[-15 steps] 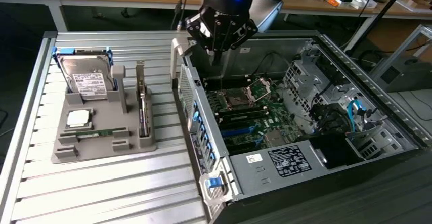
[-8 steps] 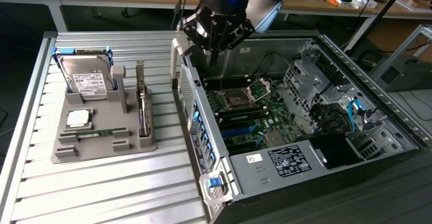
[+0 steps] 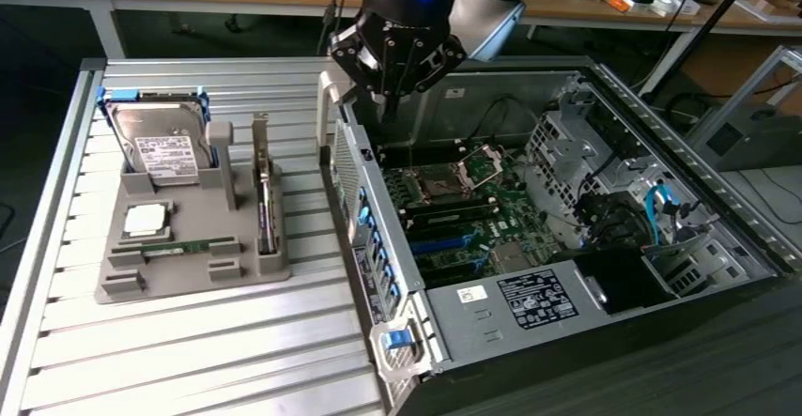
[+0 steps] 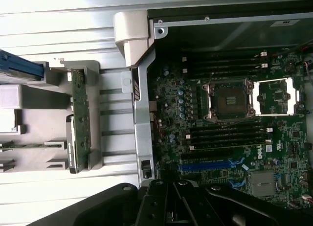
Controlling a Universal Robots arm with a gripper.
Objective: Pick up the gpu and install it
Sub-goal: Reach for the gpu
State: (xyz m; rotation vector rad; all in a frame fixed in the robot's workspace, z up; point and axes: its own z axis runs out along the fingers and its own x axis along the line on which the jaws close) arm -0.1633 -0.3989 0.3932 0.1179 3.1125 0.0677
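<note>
The gripper (image 4: 175, 206), jaws closed and empty, hangs above one wall of the open computer case (image 3: 376, 247); the gpu (image 3: 265, 195) stands on edge in the grey holder (image 3: 188, 280) beside it.

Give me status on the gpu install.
Done: nothing visible. The gpu stands on edge in the gray holder, untouched. In hand: nothing; the gripper hangs over the case edge, jaws shut and empty. Left: the pick and the install; the board's blue slot is bare.
</note>
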